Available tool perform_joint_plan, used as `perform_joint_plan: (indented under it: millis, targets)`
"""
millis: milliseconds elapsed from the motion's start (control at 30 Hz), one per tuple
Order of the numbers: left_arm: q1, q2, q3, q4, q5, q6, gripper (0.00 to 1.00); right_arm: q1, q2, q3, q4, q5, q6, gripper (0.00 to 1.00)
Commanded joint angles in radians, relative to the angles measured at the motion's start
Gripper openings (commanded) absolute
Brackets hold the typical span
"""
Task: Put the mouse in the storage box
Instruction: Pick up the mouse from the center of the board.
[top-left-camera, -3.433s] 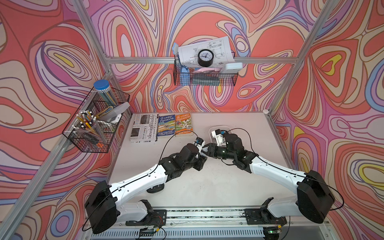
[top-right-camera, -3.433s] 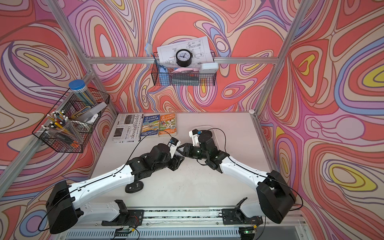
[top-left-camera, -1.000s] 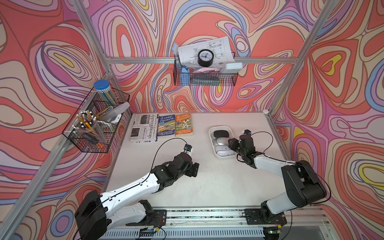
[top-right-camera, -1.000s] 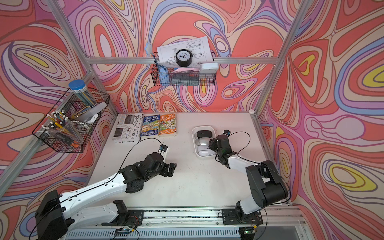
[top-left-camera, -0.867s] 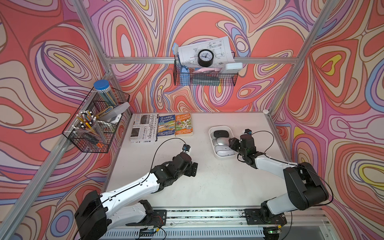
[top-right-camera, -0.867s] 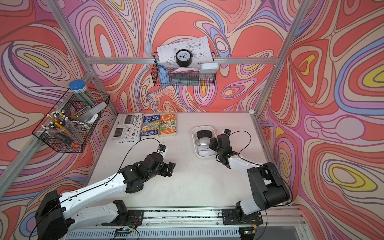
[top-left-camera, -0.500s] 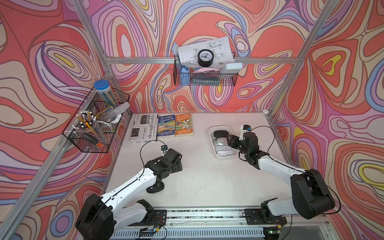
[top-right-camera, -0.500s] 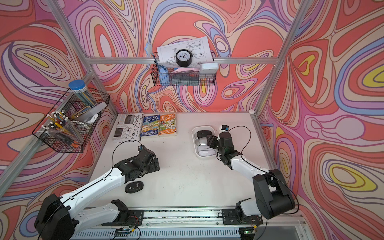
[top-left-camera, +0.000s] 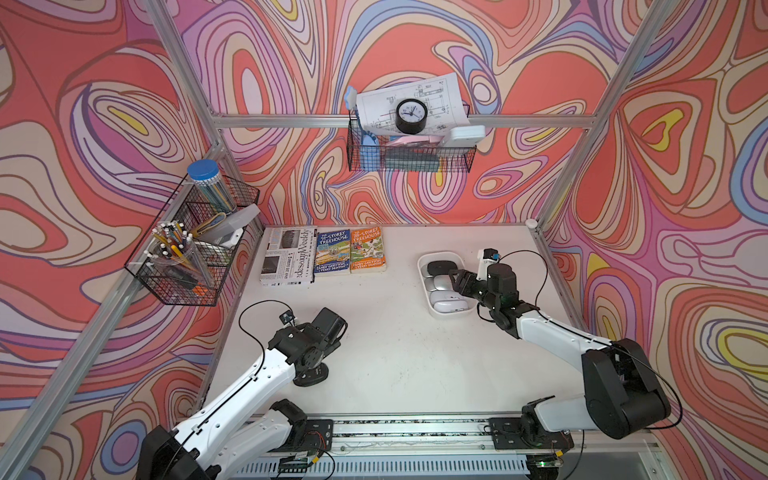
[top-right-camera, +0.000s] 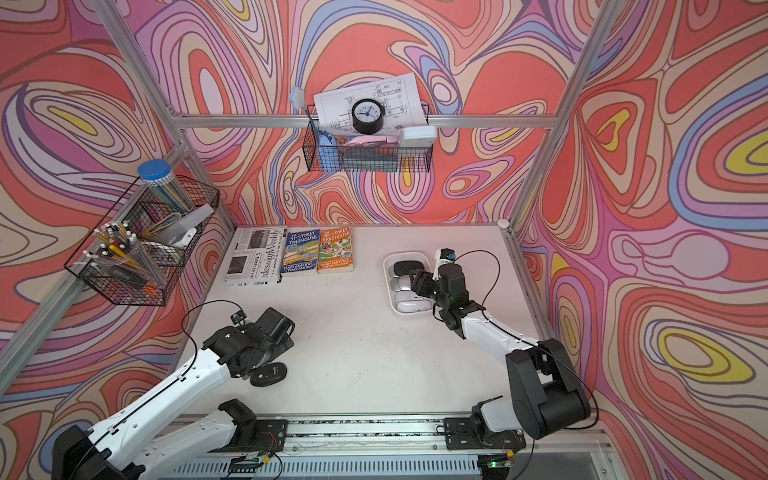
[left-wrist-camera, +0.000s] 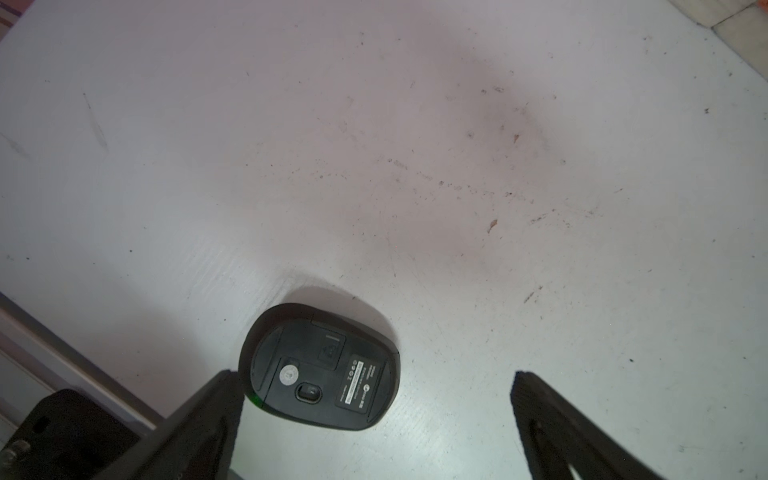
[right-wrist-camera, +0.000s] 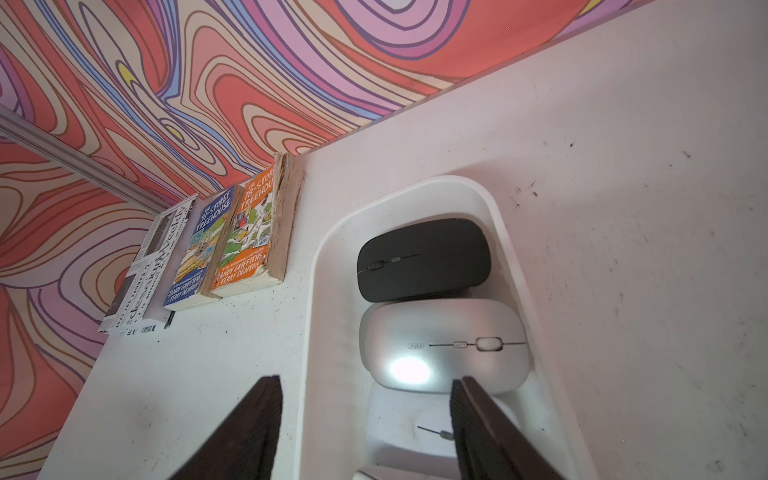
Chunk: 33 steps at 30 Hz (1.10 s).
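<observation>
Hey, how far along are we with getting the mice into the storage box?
Done: four mice lie in the storage box, a black one, a silver one and two white mice; the right gripper hangs open over them, empty. In hand: the left gripper is open over the remaining black mouse, upside down on the table, not gripped yet. Left: grasp it and carry it to the box.

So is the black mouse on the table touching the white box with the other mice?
Apart. Both top views show the black mouse on the table by the left arm, with lots of bare table between it and the storage box.
</observation>
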Motion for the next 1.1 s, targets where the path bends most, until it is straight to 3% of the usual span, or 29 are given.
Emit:
perform_joint_plan:
  millis: [0,433,733,1067]
  targets:
    - [0.009,-0.004,-0.028,-0.032,0.061,-0.06,0.99,0.001,-0.004,0.0,0.018,-0.009,-0.013,0.67]
    - [0.025,0.1,-0.092,0.03,0.236,-0.195,0.98,0.001,0.002,-0.001,0.014,-0.013,-0.011,0.68]
    - [0.148,0.168,-0.159,0.19,0.317,-0.142,0.98,0.001,0.007,-0.003,0.014,-0.015,-0.008,0.69]
    - [0.223,0.269,-0.14,0.251,0.295,-0.078,0.99,0.001,0.004,-0.007,0.012,-0.021,-0.01,0.69]
